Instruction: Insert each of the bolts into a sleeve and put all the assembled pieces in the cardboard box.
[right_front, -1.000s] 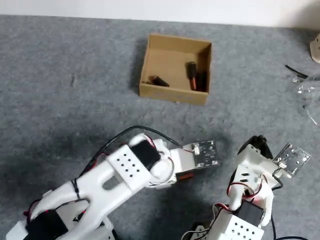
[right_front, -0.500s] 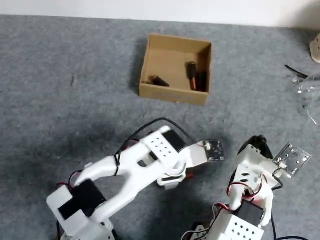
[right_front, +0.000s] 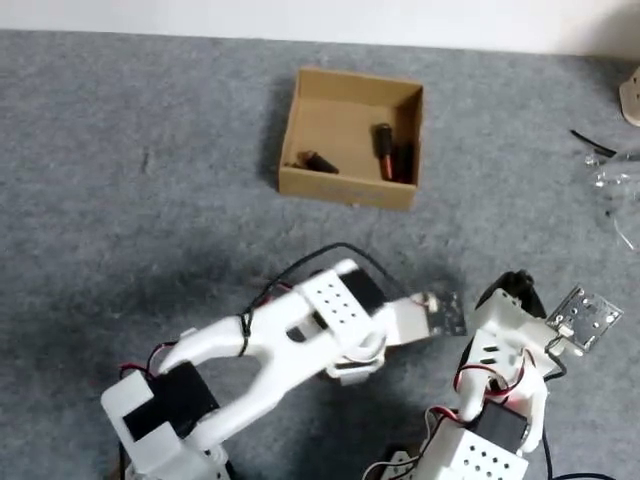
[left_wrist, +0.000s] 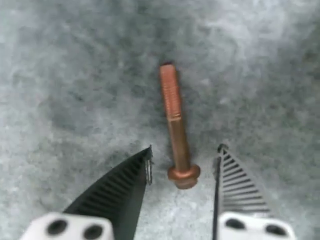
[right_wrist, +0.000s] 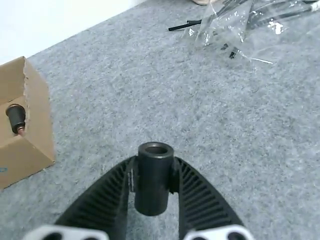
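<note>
**Left hand** (left_wrist: 184, 149): spread and poised over a copper-coloured bolt (left_wrist: 175, 120) that lies flat on the counter (right_front: 150, 150). The flanged head sits between the two fingertips and touches neither; the threaded end points away.

**Right hand** (right_wrist: 153, 167): pinches a dark sleeve (right_wrist: 152, 185) upright, with the bore open upward.

**Cardboard box** (right_front: 345, 187): stands well apart, toward the far side of the counter, and already holds assembled pieces (right_front: 383, 150).

**Handling:** the bolt is judged rigid, small and fairly light for metal. The smooth shank just above the head offers the surest hold, since the threads must be left free to enter the sleeve. A round shank may roll or slip between ribbed fingers if caught off-centre. The sleeve looks equally stiff, with smooth sides.

**Surface:** grey short-pile felt or carpet, which should damp rolling but lets the bolt sink slightly.

**Surroundings:** a crumpled clear plastic bag (right_wrist: 250, 22) with dark parts lies toward the counter's far right. A pale band borders the far edge.
</note>
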